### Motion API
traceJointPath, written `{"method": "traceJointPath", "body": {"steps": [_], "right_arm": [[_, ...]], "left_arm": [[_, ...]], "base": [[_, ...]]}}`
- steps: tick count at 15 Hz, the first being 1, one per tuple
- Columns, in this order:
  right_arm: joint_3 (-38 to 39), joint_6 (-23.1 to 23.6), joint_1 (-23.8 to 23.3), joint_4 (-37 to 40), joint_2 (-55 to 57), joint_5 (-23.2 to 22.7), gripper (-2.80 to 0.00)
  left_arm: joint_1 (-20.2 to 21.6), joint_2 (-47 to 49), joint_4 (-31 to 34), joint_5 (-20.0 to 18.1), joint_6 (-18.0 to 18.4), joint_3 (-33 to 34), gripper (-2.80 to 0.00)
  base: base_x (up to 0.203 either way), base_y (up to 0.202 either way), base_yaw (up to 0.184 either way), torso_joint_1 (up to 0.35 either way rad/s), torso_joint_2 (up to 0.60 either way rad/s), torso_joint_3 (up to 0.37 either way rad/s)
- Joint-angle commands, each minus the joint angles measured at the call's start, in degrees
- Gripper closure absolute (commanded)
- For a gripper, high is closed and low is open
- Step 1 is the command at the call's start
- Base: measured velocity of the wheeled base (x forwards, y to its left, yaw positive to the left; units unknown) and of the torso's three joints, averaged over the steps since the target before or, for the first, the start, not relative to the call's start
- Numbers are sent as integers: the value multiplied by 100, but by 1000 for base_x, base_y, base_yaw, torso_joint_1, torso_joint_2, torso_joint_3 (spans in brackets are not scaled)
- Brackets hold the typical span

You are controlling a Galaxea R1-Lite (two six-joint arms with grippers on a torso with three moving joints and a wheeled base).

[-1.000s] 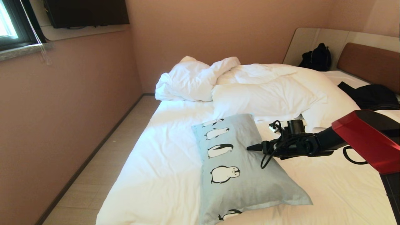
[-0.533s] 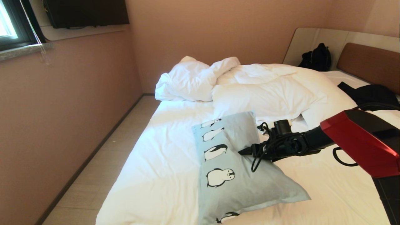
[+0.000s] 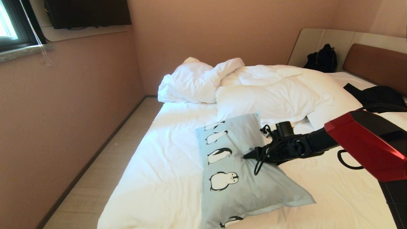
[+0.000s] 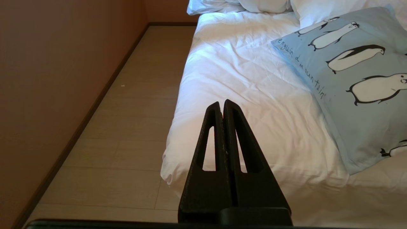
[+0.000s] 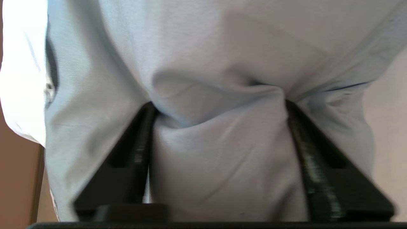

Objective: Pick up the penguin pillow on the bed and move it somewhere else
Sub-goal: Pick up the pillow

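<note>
The penguin pillow point(image 3: 241, 171) lies at the near edge of the bed point(image 3: 165, 165); the right gripper point(image 3: 245, 156) presses in, fingers point(image 5: 140, 149) spread around a fabric bulge; best close fully before lifting; the left gripper point(image 4: 221, 105), fingers pressed together, is parked.
</note>
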State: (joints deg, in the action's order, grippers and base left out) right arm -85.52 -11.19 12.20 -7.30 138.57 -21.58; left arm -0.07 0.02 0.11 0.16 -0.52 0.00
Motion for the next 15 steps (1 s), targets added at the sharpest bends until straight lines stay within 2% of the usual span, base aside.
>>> {"method": "traceJointPath", "body": {"steps": [1,5,8,11,15], "right_arm": [[-17,-6,14,9,-79,113,0],[-33,-104,21,10,-268,224,0],[-131,-509,19,11,-577,251,0],[-331,-1124,19,17,-919,358,0],[-383,-1350,-11,10,-1306,592,0]], "left_arm": [[-1,-2,7,2,-1,9,0],[-1,-2,7,2,-1,9,0],[-1,-2,-1,2,-1,9,0],[-1,-2,-2,2,-1,9,0],[-1,-2,-2,2,-1,9,0]], "base": [[0,0,0,0,0,0],[0,0,0,0,0,0],[0,0,0,0,0,0],[0,0,0,0,0,0],[0,0,0,0,0,0]]}}
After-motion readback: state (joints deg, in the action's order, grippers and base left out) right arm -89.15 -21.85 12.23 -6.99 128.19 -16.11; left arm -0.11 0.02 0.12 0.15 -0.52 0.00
